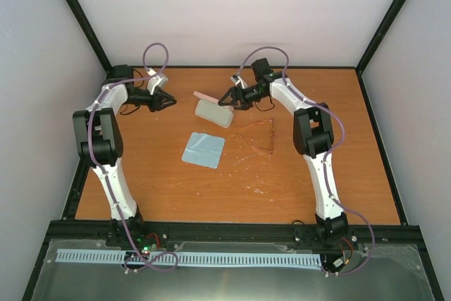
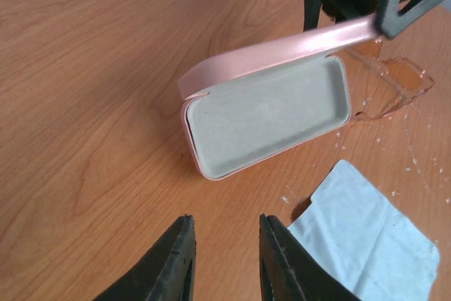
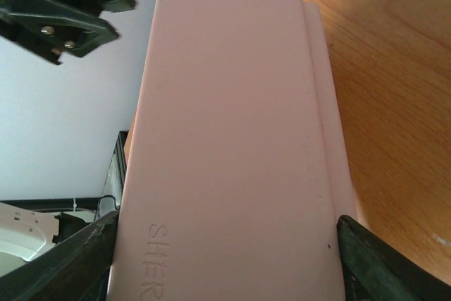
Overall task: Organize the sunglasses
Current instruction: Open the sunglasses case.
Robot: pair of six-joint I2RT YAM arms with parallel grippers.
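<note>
The pale pink case (image 1: 213,112) is held open in the air over the back middle of the table, its grey-lined tray (image 2: 271,114) facing up. My right gripper (image 1: 227,99) is shut on the raised lid (image 2: 282,51), a finger on each side edge; the lid (image 3: 232,139) fills the right wrist view. The amber sunglasses (image 1: 257,139) lie unfolded on the wood, right of the case and also show in the left wrist view (image 2: 394,89). My left gripper (image 1: 171,103) is open and empty, hovering left of the case, its tips (image 2: 225,227) short of the tray.
A light blue cloth (image 1: 204,149) lies flat in front of the case, near my left gripper's right finger (image 2: 366,244). Black frame posts and pale walls enclose the table.
</note>
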